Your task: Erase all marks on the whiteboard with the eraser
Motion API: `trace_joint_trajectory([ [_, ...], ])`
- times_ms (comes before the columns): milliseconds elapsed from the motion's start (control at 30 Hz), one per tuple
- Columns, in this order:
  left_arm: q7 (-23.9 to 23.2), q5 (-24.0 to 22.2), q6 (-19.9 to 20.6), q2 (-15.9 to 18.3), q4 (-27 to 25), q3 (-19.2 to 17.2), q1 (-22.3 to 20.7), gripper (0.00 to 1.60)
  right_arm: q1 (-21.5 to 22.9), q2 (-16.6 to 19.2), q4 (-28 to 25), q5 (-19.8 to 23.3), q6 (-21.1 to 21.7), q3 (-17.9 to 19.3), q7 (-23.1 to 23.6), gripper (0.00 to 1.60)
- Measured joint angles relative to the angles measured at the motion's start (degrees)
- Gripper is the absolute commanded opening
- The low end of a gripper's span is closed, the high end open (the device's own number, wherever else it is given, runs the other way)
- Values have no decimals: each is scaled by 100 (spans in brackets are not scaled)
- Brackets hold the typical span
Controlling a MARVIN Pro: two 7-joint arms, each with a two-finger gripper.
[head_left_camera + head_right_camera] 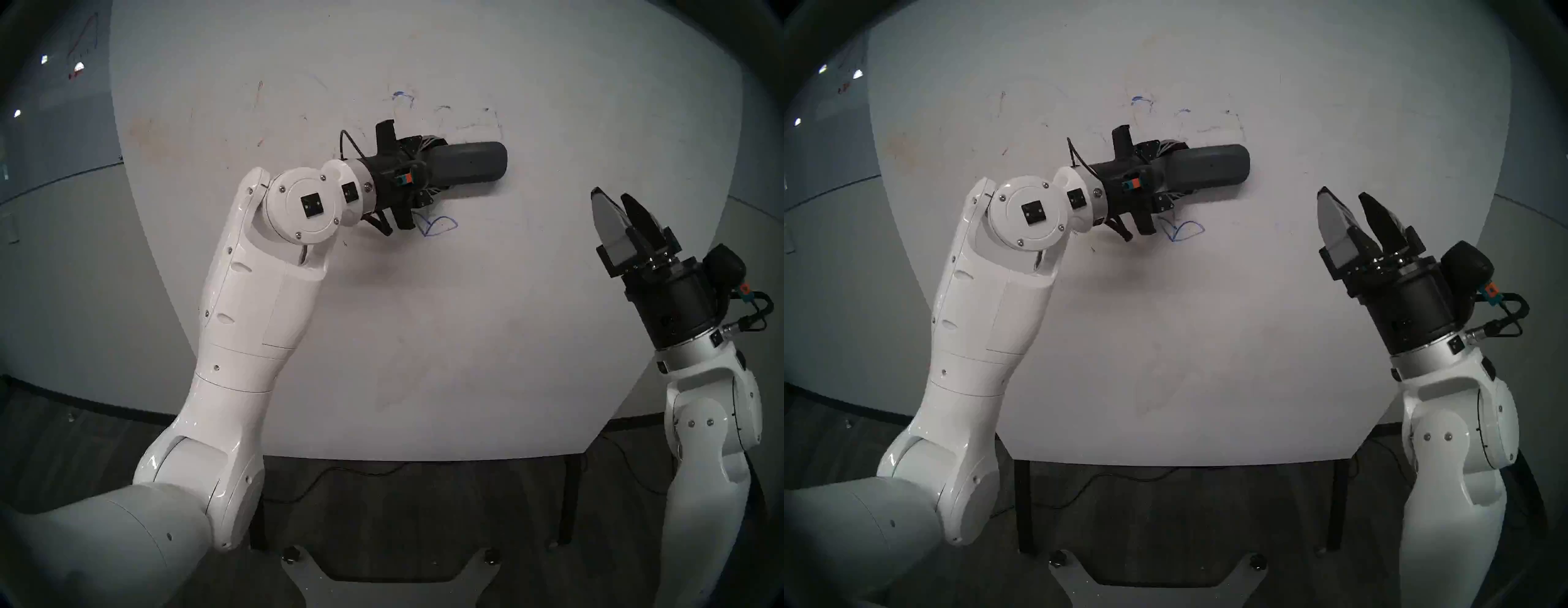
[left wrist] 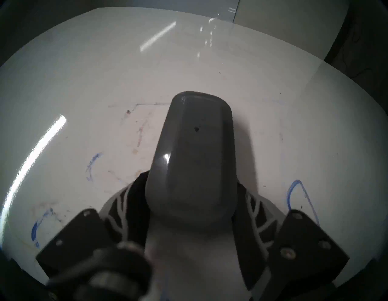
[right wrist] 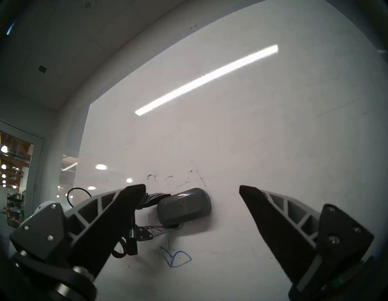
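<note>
Eraser (image 1: 471, 167) within left claw (image 1: 432, 170)

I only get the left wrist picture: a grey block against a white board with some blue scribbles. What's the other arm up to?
Observer: The right tool hangs open and empty, off to the right of the eraser.
Operator: How much blue can you see?
Observer: Below the left tool a two-leaf outline is whole; above the eraser only faint scraps show.
Operator: Is the board on a wall?
Observer: No, the whiteboard stands on dark legs.
</note>
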Motion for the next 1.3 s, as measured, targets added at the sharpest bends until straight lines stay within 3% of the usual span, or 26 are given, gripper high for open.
trace_joint_trajectory([
  [1300, 195, -206, -156, 314, -72, -223, 981, 0, 98, -55, 0, -16, -1, 280, -12, 160],
])
